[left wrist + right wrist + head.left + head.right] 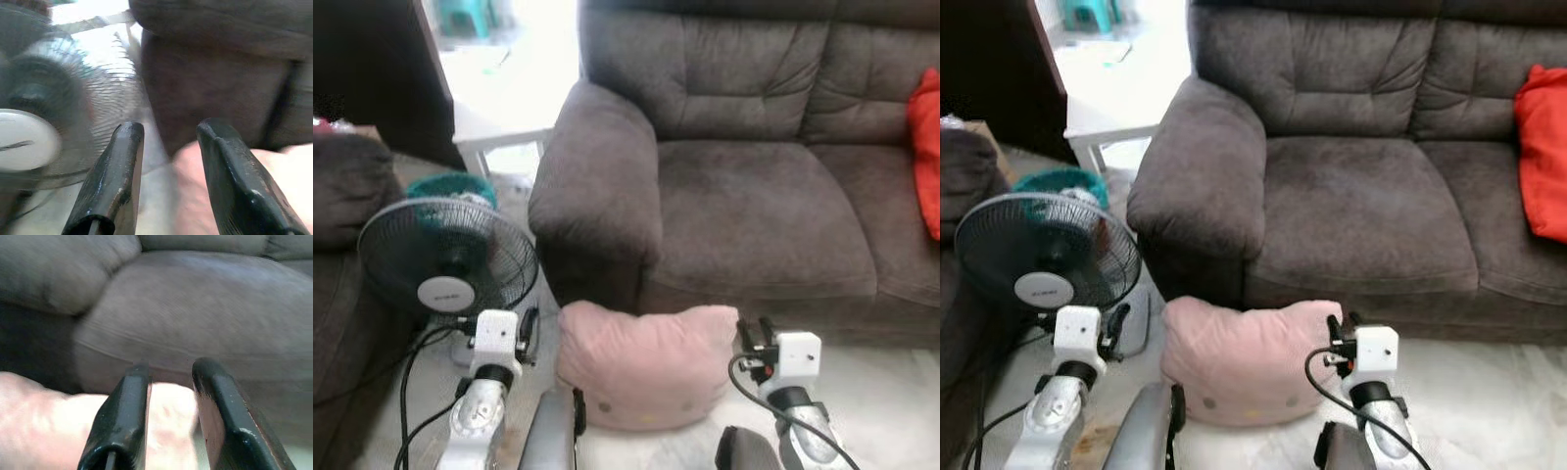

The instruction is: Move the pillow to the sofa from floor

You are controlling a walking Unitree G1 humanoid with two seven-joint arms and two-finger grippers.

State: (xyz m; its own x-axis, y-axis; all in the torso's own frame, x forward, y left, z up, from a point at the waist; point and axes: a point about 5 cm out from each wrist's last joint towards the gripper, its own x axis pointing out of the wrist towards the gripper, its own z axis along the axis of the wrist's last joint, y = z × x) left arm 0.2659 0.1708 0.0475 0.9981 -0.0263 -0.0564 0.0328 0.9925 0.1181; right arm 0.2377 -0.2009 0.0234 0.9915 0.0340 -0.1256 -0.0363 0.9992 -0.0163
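Nearest, the two silver arms reach forward over a pale, glossy floor [891, 392], the left gripper [164, 134] and the right gripper [168, 369] each holding its long black fingers parted with nothing between them. The soft pale-pink fabric pillow [646, 362] lies on the floor between the grippers, its far edge against the base of the sofa; the right gripper's fingertips sit at the pillow's right upper corner, though I cannot tell whether they touch it, while the left gripper hangs just beside its left edge. To the robot's left stands a round black-caged electric fan with a white hub [447, 259], its black cable [408, 382] trailing over the floor by the left arm. Behind the pillow rises the dark grey-brown plush fabric sofa [754, 211] with a thick rounded armrest and tufted back cushions; a bright red cushion [1542, 152] rests on the seat at its far right end. Left of the fan is the edge of another dark upholstered seat [342, 186]. Beyond the fan sit a teal basket [450, 186] and, farther back, a low white table [499, 137] in strong daylight
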